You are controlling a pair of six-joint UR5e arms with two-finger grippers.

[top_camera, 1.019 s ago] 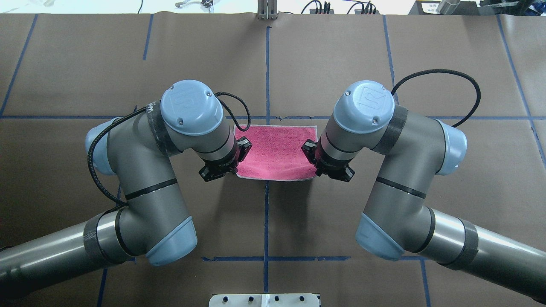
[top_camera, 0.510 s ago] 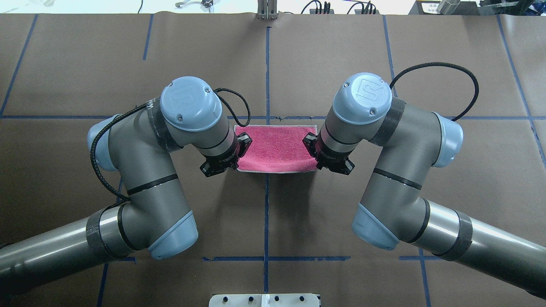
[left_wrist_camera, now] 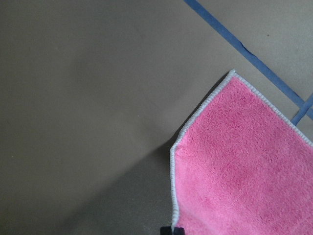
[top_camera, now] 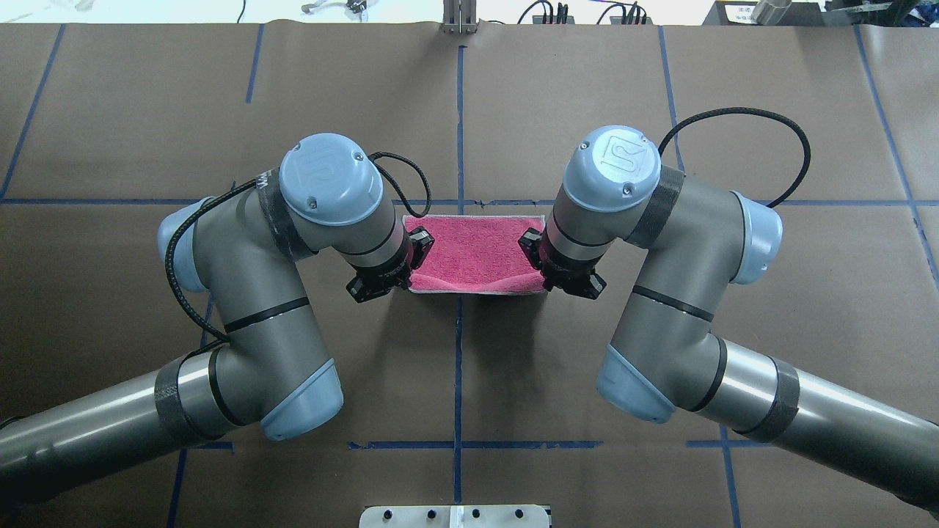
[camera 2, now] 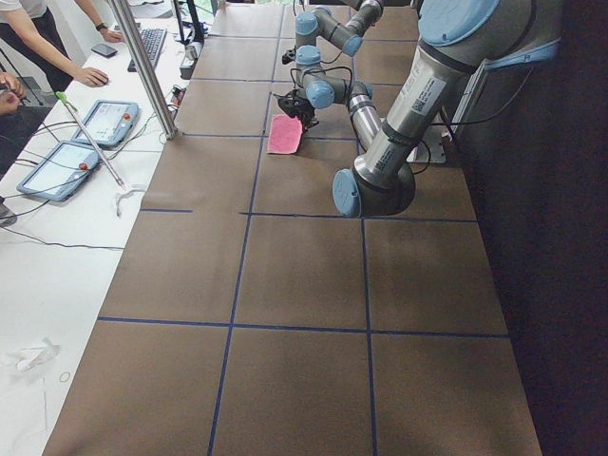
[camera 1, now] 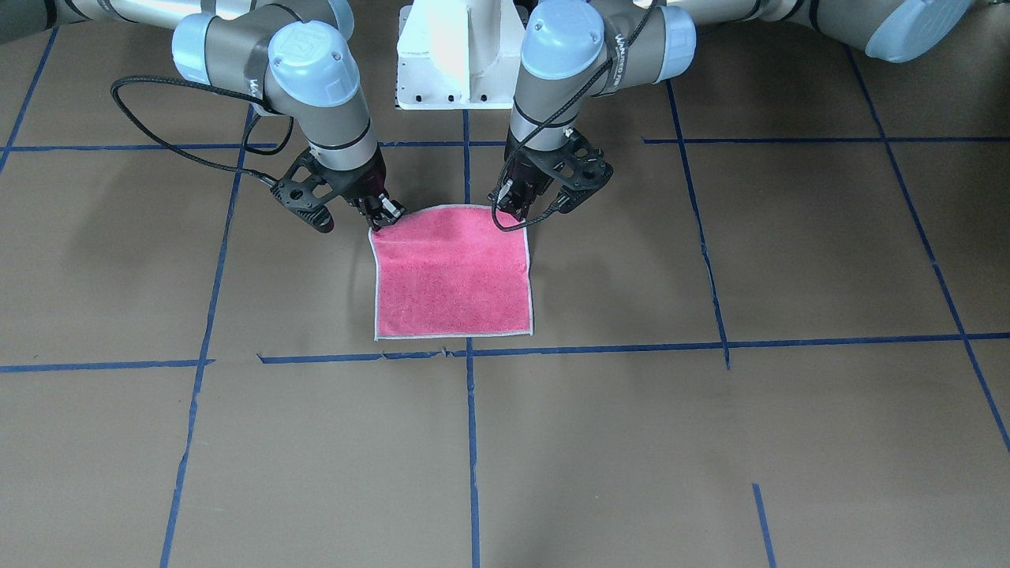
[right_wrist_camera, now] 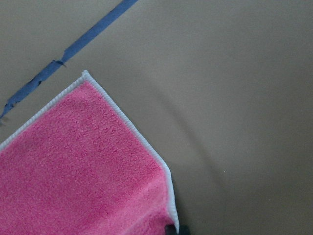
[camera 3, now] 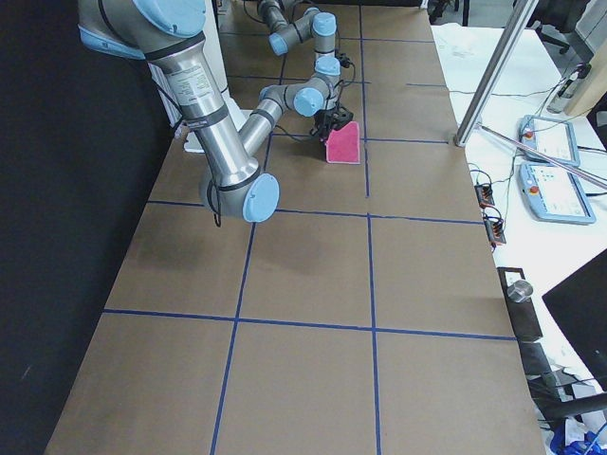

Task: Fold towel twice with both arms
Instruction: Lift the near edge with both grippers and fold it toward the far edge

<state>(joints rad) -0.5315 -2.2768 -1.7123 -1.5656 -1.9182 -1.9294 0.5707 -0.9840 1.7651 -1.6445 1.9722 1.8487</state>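
The towel (camera 1: 454,276) lies pink face up in the middle of the table, with a whitish border. Its far edge rests along a blue tape line (top_camera: 587,202). Its near edge is lifted off the table. My left gripper (camera 1: 509,221) is shut on the towel's near left corner. My right gripper (camera 1: 384,217) is shut on its near right corner. In the overhead view the towel (top_camera: 477,249) shows between the two wrists, which hide the fingertips. The left wrist view shows the towel's left edge (left_wrist_camera: 244,166). The right wrist view shows its right edge (right_wrist_camera: 83,171).
Blue tape lines grid the brown table (top_camera: 469,110). The white pedestal base (camera 1: 450,55) stands behind the grippers. A side table with tablets (camera 2: 95,123), a metal post (camera 2: 142,57) and operators' arms are beyond the table's far edge.
Both grippers have moved away from the robot, carrying the towel's near edge toward its far edge. From overhead the towel looks shorter.
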